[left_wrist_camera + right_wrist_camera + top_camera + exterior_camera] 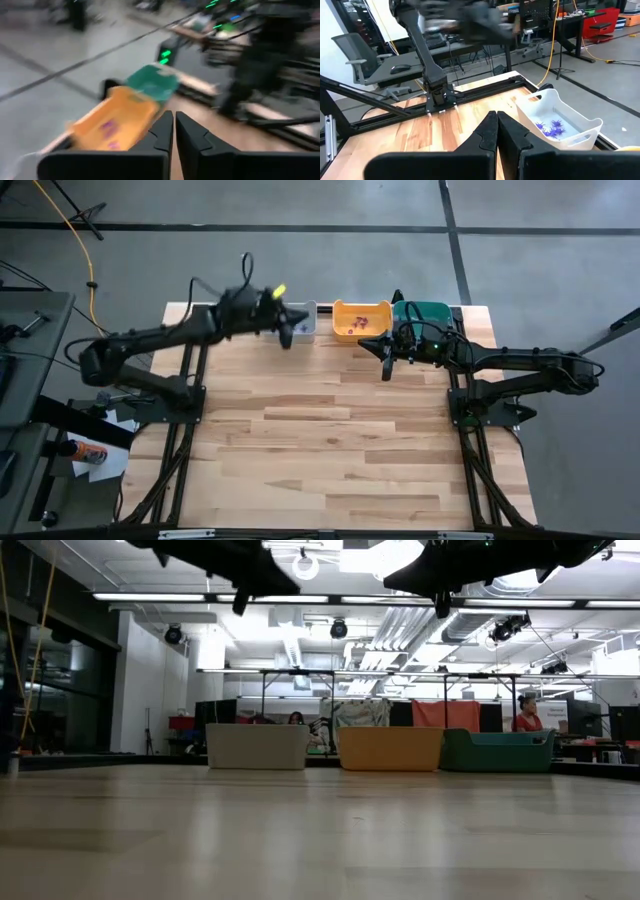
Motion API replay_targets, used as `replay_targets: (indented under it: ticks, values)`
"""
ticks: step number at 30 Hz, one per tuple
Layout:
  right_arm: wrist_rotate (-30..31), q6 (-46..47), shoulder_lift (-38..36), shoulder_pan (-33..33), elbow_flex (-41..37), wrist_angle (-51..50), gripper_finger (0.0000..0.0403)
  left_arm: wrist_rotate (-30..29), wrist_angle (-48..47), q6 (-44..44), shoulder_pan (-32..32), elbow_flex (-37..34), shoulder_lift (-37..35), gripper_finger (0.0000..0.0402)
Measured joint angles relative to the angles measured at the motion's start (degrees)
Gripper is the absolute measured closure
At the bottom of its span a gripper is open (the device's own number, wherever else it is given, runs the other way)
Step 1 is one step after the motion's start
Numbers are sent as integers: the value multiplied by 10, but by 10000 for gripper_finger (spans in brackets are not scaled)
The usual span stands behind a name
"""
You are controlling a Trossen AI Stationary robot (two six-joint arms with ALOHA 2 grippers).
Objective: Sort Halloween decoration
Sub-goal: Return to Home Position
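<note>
Three bins stand in a row at the table's far edge: a grey-white one (303, 320), an orange one (360, 318) and a teal one (425, 314). Tiny purple Halloween decorations (551, 127) lie on the grey-white bin's floor. A few small trinkets (107, 125) lie in the orange bin. My left gripper (288, 335) hangs shut in the air at the grey-white bin's near side, with nothing visible between its fingers (165, 131). My right gripper (387, 366) hangs shut in front of the gap between the orange and teal bins, also with nothing in it.
The bare wooden tabletop (330, 450) stretches from the bins to the near edge. Both arms stay high above it in the low view, and the bins (390, 748) line the far edge. People and furniture show in the room beyond.
</note>
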Motion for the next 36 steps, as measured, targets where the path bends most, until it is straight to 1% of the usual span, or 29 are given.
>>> replay_targets:
  ticks: [2,6,8,11,14,16,19,21,25,28,32,36]
  values:
    - [0,0,0,0,0,0,402,-14,60,-6,-48,-43,-22,398]
    - [-9,0,0,0,0,0,402,-44,224,-41,-138,-137,-54,400]
    - [-19,0,0,0,0,0,402,-62,290,-62,-175,-177,-66,401]
    - [-27,0,0,0,0,0,402,-89,339,-85,-220,-223,-94,401]
    - [-30,7,0,0,0,0,402,-115,344,-81,-251,-250,-137,401]
    - [-30,7,0,0,0,0,402,-125,338,-65,-259,-265,-172,401]
    - [-30,7,0,0,0,0,402,-127,314,-30,-256,-270,-227,401]
    - [-33,10,0,0,0,1,402,-127,275,-13,-249,-270,-263,402]
    - [-68,35,0,0,0,25,402,-116,209,-15,-230,-270,-312,401]
    - [-95,48,-1,0,0,42,402,-98,208,-15,-221,-270,-329,401]
    - [-121,72,-1,0,0,66,402,-65,208,-9,-216,-270,-331,401]
    - [-127,84,-1,6,0,93,402,-41,190,-6,-216,-270,-327,401]
